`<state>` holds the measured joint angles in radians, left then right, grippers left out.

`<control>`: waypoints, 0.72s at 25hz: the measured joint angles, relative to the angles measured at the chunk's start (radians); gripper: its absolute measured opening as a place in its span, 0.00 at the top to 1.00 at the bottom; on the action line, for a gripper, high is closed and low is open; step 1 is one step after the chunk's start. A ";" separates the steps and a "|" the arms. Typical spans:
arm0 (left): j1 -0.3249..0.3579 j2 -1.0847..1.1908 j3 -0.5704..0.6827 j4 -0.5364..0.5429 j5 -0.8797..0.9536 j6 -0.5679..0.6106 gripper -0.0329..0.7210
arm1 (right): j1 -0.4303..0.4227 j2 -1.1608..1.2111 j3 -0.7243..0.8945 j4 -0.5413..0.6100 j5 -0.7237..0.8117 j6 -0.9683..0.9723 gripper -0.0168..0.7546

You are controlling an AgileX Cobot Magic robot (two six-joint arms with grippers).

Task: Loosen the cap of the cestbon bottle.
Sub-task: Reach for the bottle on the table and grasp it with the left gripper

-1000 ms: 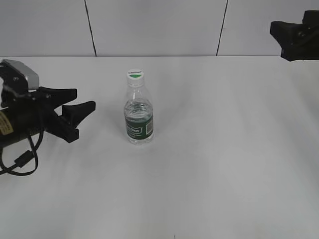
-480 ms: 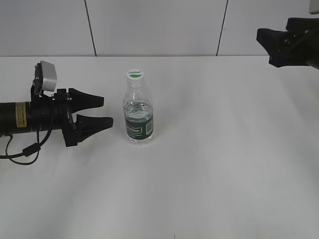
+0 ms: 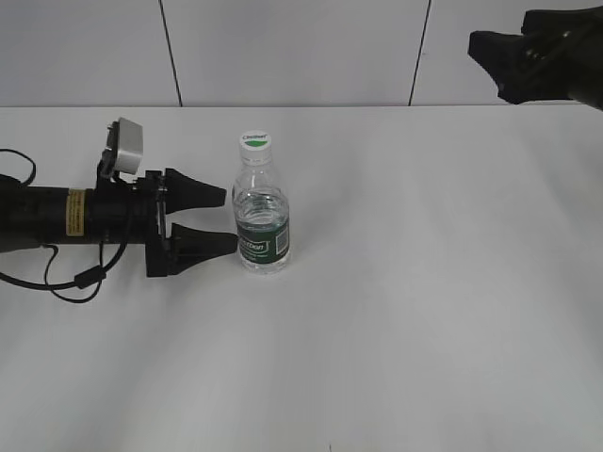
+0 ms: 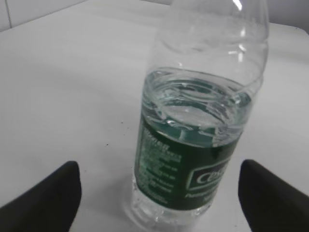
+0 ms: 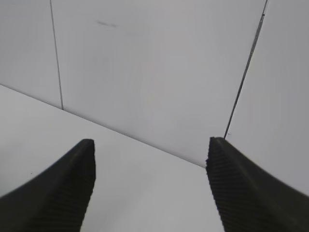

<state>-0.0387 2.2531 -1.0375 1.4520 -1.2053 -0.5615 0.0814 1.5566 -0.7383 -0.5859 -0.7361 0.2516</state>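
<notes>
The cestbon bottle [image 3: 261, 226] stands upright on the white table, clear with a dark green label and part full of water. Its white cap [image 3: 254, 141] with a green half-disc sits on top. My left gripper [image 3: 224, 218] is open and lies level, its fingertips just left of the bottle's lower body, not closed on it. In the left wrist view the bottle [image 4: 198, 145] fills the middle between the two open fingers [image 4: 159, 193]. My right gripper [image 3: 485, 52] is high at the top right, far from the bottle, open and empty [image 5: 152, 179].
The white table [image 3: 424, 282] stretches to all sides of the bottle. A panelled grey wall [image 3: 301, 47] with dark seams rises behind the table's far edge. A black cable [image 3: 66, 278] loops under the left arm.
My left gripper has moved right along the table until its open fingertips reach the bottle. My right gripper has shifted left at the top right. The bottle has not moved.
</notes>
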 joint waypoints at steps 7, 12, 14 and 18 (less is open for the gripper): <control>-0.085 0.046 -0.042 -0.002 0.000 -0.003 0.17 | 0.000 0.002 -0.019 -0.088 -0.001 0.079 0.26; -0.114 0.047 -0.042 -0.074 0.000 -0.002 0.17 | 0.000 0.002 -0.025 -0.128 -0.001 0.105 0.26; -0.118 0.047 -0.042 -0.110 0.000 -0.001 0.17 | 0.000 0.002 -0.026 -0.135 -0.001 0.107 0.26; -0.133 0.047 -0.042 -0.127 0.000 0.000 0.17 | 0.000 0.002 -0.026 -0.150 -0.001 0.118 0.26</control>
<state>-0.1719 2.2999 -1.0799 1.3246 -1.2053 -0.5618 0.0814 1.5587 -0.7639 -0.7359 -0.7373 0.3693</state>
